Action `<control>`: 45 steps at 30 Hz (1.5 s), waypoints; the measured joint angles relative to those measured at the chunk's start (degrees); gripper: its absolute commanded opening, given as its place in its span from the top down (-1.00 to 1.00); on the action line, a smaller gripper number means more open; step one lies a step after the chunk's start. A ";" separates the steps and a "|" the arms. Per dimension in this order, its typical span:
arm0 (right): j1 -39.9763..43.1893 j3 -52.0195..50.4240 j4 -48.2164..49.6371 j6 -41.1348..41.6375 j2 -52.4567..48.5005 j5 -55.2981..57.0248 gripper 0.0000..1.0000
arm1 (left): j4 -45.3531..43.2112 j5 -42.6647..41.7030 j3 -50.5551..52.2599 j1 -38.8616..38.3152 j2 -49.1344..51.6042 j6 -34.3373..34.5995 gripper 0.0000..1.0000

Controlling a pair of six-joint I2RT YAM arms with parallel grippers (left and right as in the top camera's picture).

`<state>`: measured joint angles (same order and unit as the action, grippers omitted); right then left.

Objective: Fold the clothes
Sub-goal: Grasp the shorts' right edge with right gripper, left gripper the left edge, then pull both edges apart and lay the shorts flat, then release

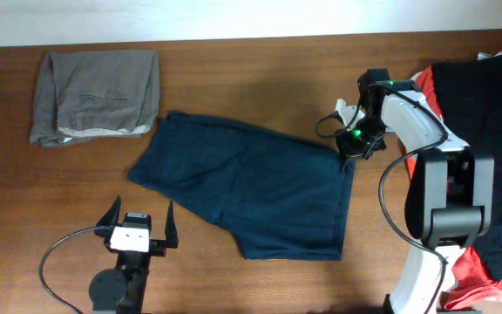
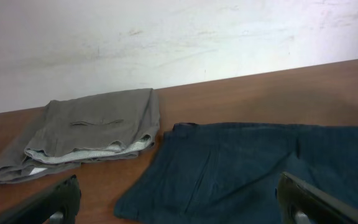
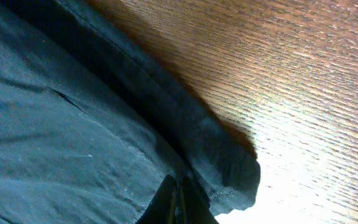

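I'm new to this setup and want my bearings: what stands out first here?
Dark blue shorts lie folded in half in the middle of the table, the right claw pinching their far right corner. A folded grey garment sits at upper left, and a heap of red and black clothes crowds the right edge.

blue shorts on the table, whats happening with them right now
The right tool is shut on a corner of the dark blue shorts, which lie folded in half on the table, one leg over the other. The left tool is open near the front edge, touching nothing. A grey garment lies already folded at the far left, and red and black clothes wait at the right.
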<state>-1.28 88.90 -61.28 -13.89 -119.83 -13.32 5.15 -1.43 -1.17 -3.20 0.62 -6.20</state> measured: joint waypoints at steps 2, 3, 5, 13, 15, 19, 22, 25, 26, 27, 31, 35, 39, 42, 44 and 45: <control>0.00 0.00 0.02 0.26 0.00 0.00 0.91 | 0.00 0.00 0.00 0.00 0.00 0.00 -0.99; 0.00 0.00 0.04 0.42 0.00 0.00 0.91 | 0.00 0.00 0.00 0.00 0.00 0.00 -0.99; 0.00 0.00 0.04 0.63 0.00 0.00 0.92 | 0.00 0.00 0.00 0.00 0.00 0.00 -0.99; 0.00 0.00 -0.13 1.95 0.00 -0.02 0.91 | -0.04 0.00 0.00 0.00 0.00 0.00 -1.00; 0.00 0.00 -0.15 1.97 0.00 -0.02 0.92 | -3.39 -0.57 0.15 0.00 0.09 0.00 -0.99; 0.00 -0.04 0.31 5.09 0.00 0.00 0.92 | 9.05 -2.58 -10.64 0.02 3.52 -0.04 -0.99; 0.00 -0.33 0.28 6.38 0.04 0.17 0.92 | 29.27 -1.97 -43.76 0.02 29.83 -0.61 -0.99; 0.00 -0.44 -0.61 7.43 0.00 0.20 0.91 | 50.73 -2.97 -77.68 0.07 67.80 -0.87 -0.99; 0.00 -0.44 -0.85 8.11 0.00 0.20 0.91 | 53.13 -2.99 -83.38 0.11 77.26 -0.90 -0.61; 0.00 -0.55 -0.76 9.01 0.00 0.22 0.91 | 54.21 -3.06 -85.42 0.11 84.15 -0.90 0.28; 0.00 -7.52 8.09 13.29 0.76 2.36 0.92 | 53.75 -3.06 -86.71 0.11 103.45 -1.14 0.38; -0.92 -11.76 19.30 18.25 3.54 12.00 0.92 | 49.09 -3.06 -86.71 0.11 109.00 -1.33 0.52; -0.74 -12.85 35.21 17.51 2.27 19.43 0.92 | 44.44 -5.27 -86.71 0.11 109.44 -0.17 0.11; -0.57 -12.85 35.60 14.91 2.12 18.62 0.92 | 35.95 -7.89 -86.88 0.11 113.72 0.20 -0.43; -0.52 -12.83 35.15 14.67 2.12 18.43 0.92 | 28.44 -8.46 -86.93 0.13 121.20 -0.59 -0.43; -0.52 -12.81 35.15 14.67 2.12 18.40 0.92 | 26.93 -8.44 -86.88 0.13 123.71 -2.36 -0.43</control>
<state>-1.80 76.09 -26.13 0.78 -117.71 5.08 32.08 -9.87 -88.05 -3.07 124.33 -8.56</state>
